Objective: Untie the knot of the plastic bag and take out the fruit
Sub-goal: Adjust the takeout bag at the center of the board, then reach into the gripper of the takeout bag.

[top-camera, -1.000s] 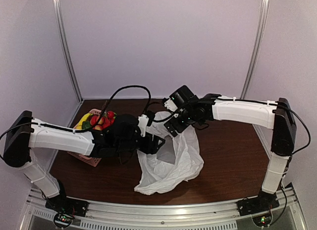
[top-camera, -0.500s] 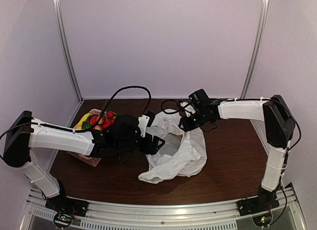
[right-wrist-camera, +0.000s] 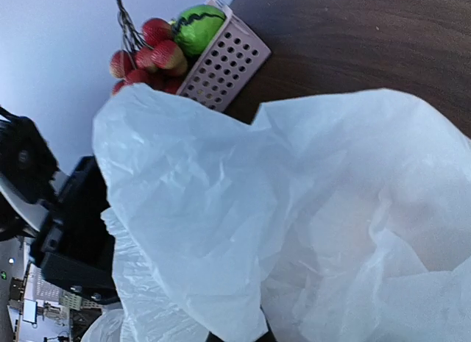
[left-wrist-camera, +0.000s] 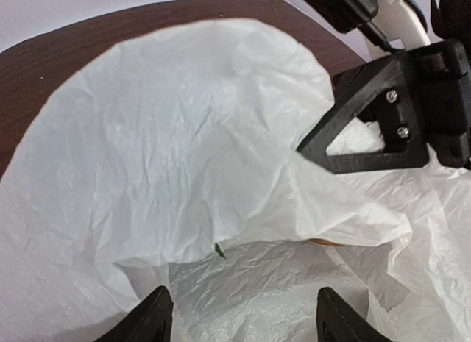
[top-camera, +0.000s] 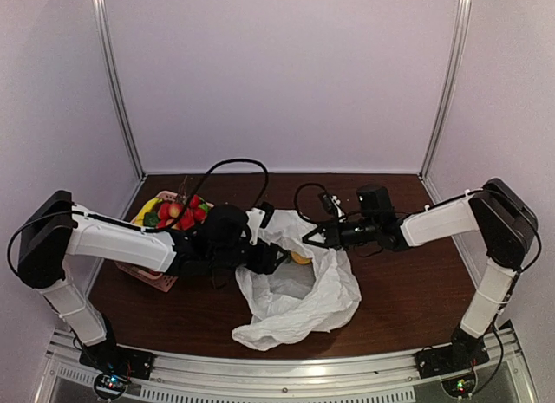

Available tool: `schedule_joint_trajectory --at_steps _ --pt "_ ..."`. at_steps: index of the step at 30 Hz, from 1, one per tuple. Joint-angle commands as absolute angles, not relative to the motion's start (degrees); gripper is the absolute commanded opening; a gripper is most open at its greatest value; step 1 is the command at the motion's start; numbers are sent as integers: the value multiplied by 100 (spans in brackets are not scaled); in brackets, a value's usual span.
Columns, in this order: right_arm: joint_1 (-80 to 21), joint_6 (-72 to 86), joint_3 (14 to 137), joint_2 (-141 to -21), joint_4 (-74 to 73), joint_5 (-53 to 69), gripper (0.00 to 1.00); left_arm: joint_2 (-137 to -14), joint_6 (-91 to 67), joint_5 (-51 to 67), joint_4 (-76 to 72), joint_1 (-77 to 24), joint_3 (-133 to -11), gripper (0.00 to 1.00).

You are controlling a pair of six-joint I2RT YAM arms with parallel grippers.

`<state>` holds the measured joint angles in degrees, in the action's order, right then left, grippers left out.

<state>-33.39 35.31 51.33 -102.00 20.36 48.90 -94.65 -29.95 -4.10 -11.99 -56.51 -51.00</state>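
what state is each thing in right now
plastic bag: untied, mouth open
right gripper: shut on the bag's rim
left gripper: open, at the bag's mouth
orange fruit: inside the bag, mostly hidden
pink basket: upright, full of fruit

Mouth of the plastic bag (top-camera: 299, 306) gapes upward; right gripper (top-camera: 310, 237) seemingly crowds its far rim
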Motion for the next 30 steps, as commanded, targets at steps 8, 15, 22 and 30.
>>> schedule_joint_trajectory --at_steps 8,15,22,30 --pt "-3340 8144 4153 -10245 8007 5181 0 -9441 -2557 -359 -1678 -5888 -4863 69" --pt "-3333 8588 3778 -10869 8912 5057 0 -10124 -2697 -701 -2055 -5883 -5226 72" --pt "-3348 7227 3845 -10266 6972 4923 0 -10515 -2531 -744 -2064 -5847 -5718 75" --pt "-3362 7353 3761 -10319 7116 4947 0 -11058 -2456 -163 -2534 -5691 -6124 79"
